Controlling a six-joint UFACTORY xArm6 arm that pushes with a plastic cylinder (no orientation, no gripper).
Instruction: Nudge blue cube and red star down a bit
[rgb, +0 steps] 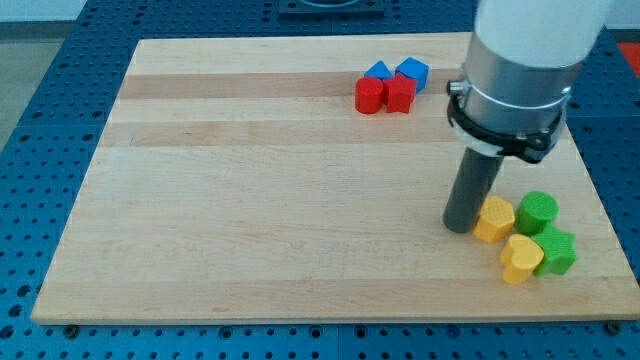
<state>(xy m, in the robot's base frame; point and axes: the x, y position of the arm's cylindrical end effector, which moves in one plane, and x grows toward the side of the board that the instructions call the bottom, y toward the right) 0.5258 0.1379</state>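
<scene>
The blue cube (413, 72) sits near the board's top edge, right of centre. Just below and left of it is a red block that looks like the star (400, 92). A second red block (370, 95), rounder, touches its left side, and a blue triangular block (378, 71) sits above that one. My tip (460, 226) rests on the board far below these, at the lower right, touching the left side of a yellow block (494, 219).
At the lower right are a yellow heart-like block (521, 259), a green cylinder (538, 212) and a green star-like block (556, 250), clustered close together. The wooden board (250, 200) lies on a blue perforated table.
</scene>
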